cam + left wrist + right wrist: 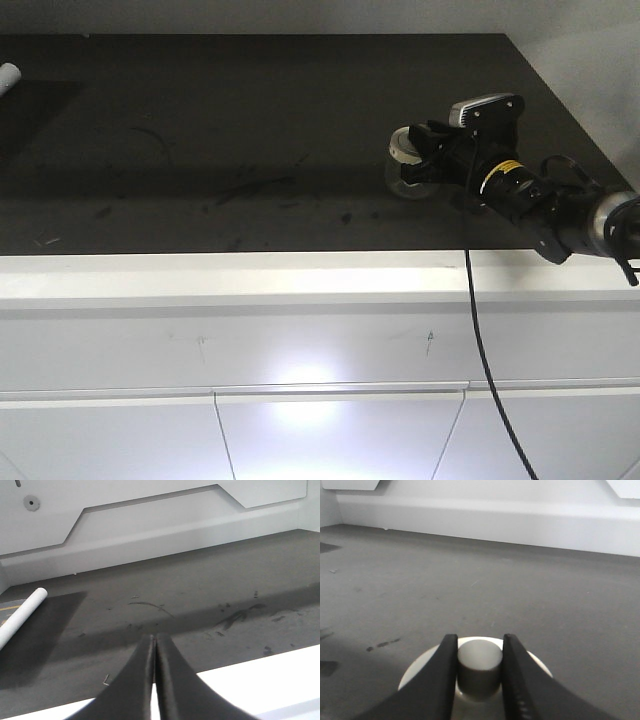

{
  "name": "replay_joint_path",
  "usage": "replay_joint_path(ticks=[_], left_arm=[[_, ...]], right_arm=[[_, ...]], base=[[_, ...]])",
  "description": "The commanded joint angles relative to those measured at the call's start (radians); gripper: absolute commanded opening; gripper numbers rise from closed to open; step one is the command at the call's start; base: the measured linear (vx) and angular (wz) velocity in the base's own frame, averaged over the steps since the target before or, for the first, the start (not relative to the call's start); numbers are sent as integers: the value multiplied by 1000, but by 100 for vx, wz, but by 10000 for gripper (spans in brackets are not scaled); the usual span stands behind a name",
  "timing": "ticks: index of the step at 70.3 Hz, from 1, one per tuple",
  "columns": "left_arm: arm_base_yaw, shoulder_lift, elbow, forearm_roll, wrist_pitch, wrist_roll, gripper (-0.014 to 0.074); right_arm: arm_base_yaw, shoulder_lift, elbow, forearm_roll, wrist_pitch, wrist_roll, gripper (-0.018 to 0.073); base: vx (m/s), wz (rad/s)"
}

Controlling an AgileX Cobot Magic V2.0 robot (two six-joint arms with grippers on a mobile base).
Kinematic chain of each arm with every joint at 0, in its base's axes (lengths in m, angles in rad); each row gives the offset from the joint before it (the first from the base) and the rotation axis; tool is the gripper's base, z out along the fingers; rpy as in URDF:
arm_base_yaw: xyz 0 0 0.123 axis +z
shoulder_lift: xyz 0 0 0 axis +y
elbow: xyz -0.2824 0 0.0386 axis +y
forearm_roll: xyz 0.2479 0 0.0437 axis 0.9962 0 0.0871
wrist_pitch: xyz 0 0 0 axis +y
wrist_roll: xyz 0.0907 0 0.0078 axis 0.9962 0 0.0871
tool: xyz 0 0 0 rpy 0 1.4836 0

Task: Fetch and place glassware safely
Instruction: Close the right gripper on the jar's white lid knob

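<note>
The glassware is a small clear jar (405, 181) with a round off-white lid (401, 146), on the right part of the dark countertop (250, 130). My right gripper (424, 152) reaches it from the right. In the right wrist view, this gripper (480, 638) is shut on the lid's central knob (479, 662), one finger on each side, with the lid's rim (412, 674) showing below. I cannot tell whether the jar rests on the counter or hangs just above it. My left gripper (154, 640) is shut and empty in front of the counter.
A white cylinder (8, 75) lies at the counter's far left and also shows in the left wrist view (22, 615). A white wall panel (150, 525) backs the counter. White cabinet fronts (300, 420) lie below the front edge. A black cable (480, 340) hangs from the right arm.
</note>
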Motion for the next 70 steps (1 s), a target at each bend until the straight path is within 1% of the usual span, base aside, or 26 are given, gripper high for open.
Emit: replay_joint_path(ticks=[1,17,30,44,56,64,70], left_arm=[[-5,-1,-25,-6,-64,-8,-7],[-5,-1,-25,-6,-64,-8,-7],[-5,-1,-25,-6,-64,-8,-7],[-5,-1,-25,-6,-64,-8,-7],[-5,-1,-25,-6,-63,-8,-7],[-5,-1,-25,-6,-63,-8,-7],[-5,-1,-25,-6,-58,-8,-7]], right_arm=[[-1,-52,-30,19,-57,-5,-11],[-1,-76,-28,-5,-46,0,-6],[-1,-142,-11,-47,-1,47,-4],[-1,-255,107,-44,-7,54,-3],[-1,-392,218,-47,-16,55,-3],[-1,-498,292,-67,-15,55,-3],[-1,-580,351,-93,-15,75,-3]], base=[[0,0],[0,0],[0,0],[0,0],[0,0],[0,0],[0,0]])
